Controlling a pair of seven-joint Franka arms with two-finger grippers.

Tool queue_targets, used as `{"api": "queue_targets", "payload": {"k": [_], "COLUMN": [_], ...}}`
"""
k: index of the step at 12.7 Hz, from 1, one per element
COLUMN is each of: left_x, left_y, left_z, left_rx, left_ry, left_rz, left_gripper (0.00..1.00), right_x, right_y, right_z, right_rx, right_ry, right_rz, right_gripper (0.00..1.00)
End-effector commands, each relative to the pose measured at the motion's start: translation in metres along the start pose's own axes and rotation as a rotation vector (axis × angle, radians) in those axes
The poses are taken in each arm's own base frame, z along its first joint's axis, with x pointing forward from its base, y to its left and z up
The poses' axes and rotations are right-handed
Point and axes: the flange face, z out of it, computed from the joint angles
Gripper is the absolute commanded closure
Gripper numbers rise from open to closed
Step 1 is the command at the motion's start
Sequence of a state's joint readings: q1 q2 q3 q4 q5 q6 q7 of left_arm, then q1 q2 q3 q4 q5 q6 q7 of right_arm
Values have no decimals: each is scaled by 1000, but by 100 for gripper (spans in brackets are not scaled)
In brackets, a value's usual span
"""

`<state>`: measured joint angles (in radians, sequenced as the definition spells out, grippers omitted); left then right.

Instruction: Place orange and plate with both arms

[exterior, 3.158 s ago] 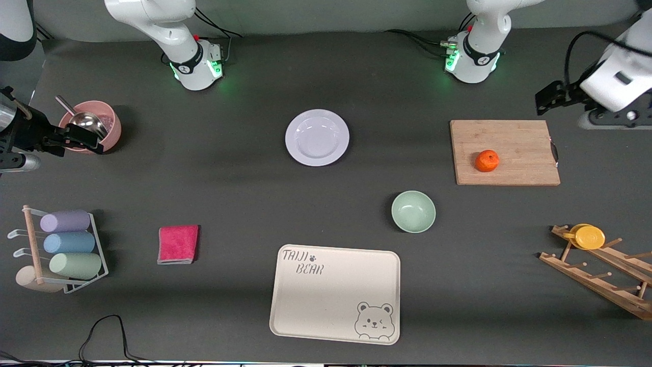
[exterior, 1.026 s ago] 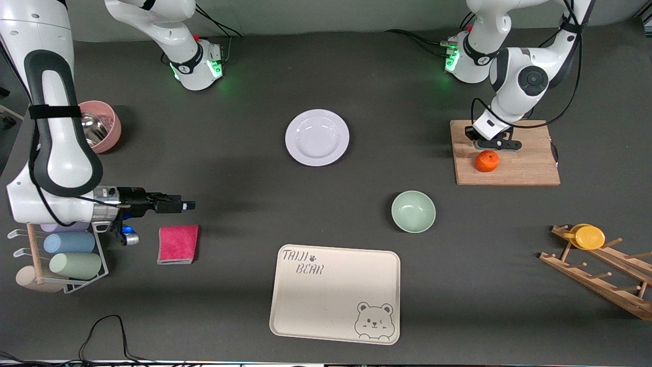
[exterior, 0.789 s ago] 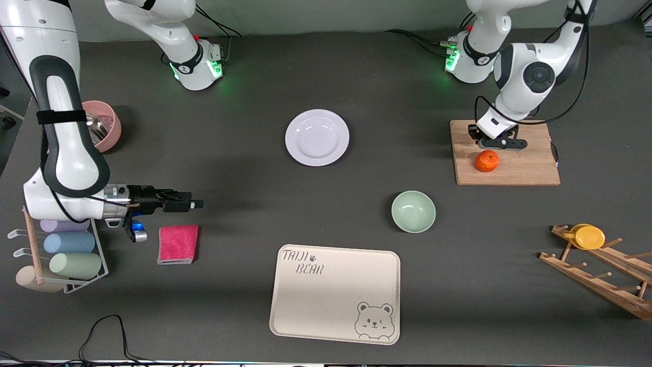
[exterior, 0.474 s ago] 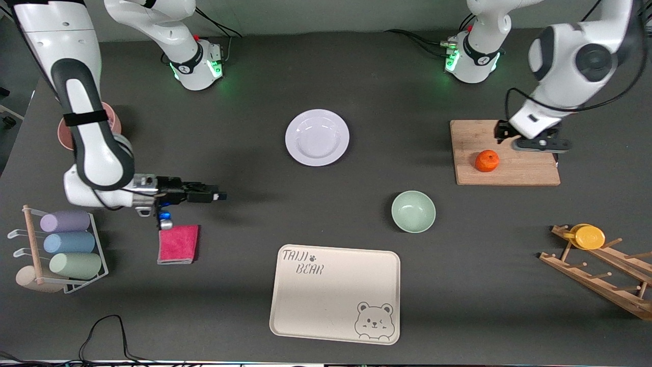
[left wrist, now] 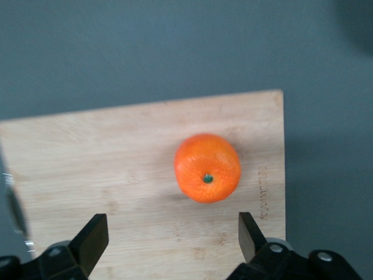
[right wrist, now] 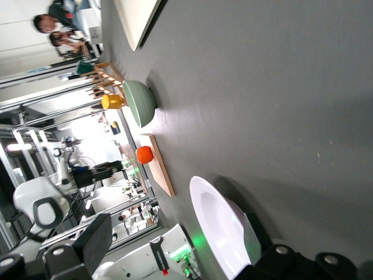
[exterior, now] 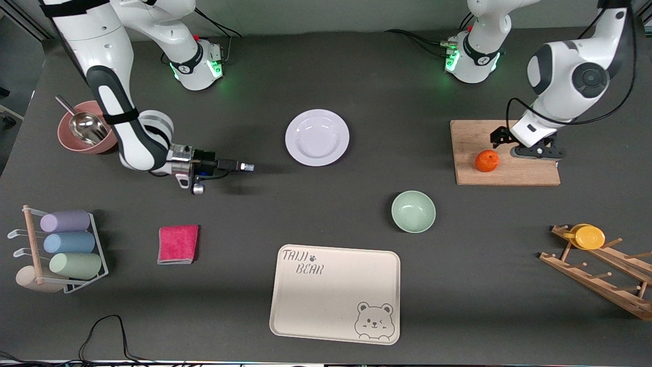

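The small round bright-orange fruit (exterior: 487,160) sits on the rectangular pale wooden cutting board (exterior: 509,173) at the left arm's end of the dark grey bench (exterior: 326,214), its dimpled stem end turned upward toward the left wrist camera (left wrist: 207,178); being round, it has no long axis. The left gripper (exterior: 524,145) hangs over the board just beside the orange, its fingers (left wrist: 92,239) spread wide and holding nothing, the orange not yet between them. The round shallow glossy white plate (exterior: 317,137) lies flat near the bench's middle, well apart from the orange. The right gripper (exterior: 243,166) points level toward the plate's rim, short of touching it, its fingers spread and empty. Nearer the front camera are a small pale-green bowl (exterior: 413,211) and a rectangular cream bear tray (exterior: 331,300). Bare bench separates the right gripper from the plate.
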<state>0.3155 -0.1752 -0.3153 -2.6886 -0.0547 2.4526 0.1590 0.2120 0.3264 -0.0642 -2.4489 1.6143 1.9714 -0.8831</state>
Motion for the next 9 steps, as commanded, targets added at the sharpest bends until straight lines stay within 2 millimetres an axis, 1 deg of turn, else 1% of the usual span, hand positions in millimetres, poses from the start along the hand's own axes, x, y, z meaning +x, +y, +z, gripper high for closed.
{"api": "queue_targets", "payload": {"k": [1, 2, 3, 4, 5, 9], "left_x": [-16, -17, -19, -20, -20, -20], "left_y": [15, 17, 17, 17, 17, 18], "left_z": [29, 45, 55, 57, 56, 55], "left_rx": [-11, -20, -21, -21, -23, -23], "left_ry": [33, 44, 67, 69, 57, 50], "left_rz": [15, 17, 22, 31, 30, 27], "left_gripper": [22, 47, 99, 100, 100, 100], "right_x": [-39, -46, -51, -59, -63, -73], "right_y": [16, 23, 30, 36, 39, 45], "right_z": [9, 12, 13, 22, 25, 32], "right_rx": [21, 21, 28, 31, 37, 30], "right_ry": [43, 45, 64, 71, 84, 71], "right_rz": [-63, -60, -66, -85, -87, -73], "right_gripper": [0, 0, 0, 0, 0, 0]}}
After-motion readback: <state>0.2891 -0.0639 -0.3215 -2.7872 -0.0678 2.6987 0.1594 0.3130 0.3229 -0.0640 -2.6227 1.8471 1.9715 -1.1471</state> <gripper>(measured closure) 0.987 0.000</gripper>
